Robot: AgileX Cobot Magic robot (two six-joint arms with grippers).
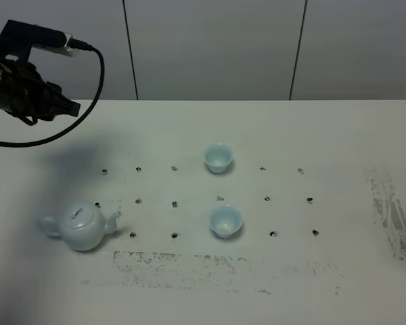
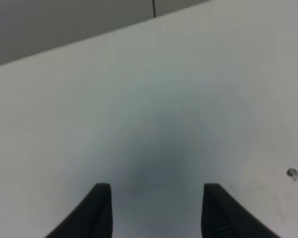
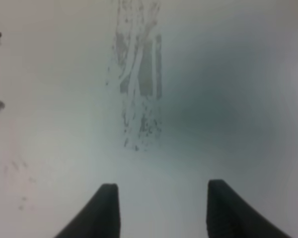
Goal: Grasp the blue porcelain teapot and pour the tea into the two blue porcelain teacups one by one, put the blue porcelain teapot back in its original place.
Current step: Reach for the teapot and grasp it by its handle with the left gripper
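Note:
The blue porcelain teapot (image 1: 82, 227) stands upright at the front left of the white table (image 1: 325, 135), lid on, spout pointing right. The two blue porcelain teacups stand upright near the middle: one farther back (image 1: 218, 157), one nearer the front (image 1: 226, 221). My left arm is raised at the far back left, well away from the teapot; its gripper (image 2: 156, 191) is open and empty over bare table. My right gripper (image 3: 161, 191) is open and empty above a scuffed patch (image 3: 139, 84); it is out of the exterior high view.
The table has rows of small dark holes (image 1: 174, 202) around the cups. Scuffed grey patches lie along the front (image 1: 183, 263) and at the right edge (image 1: 391, 215). A grey panelled wall (image 1: 210, 47) stands behind the table.

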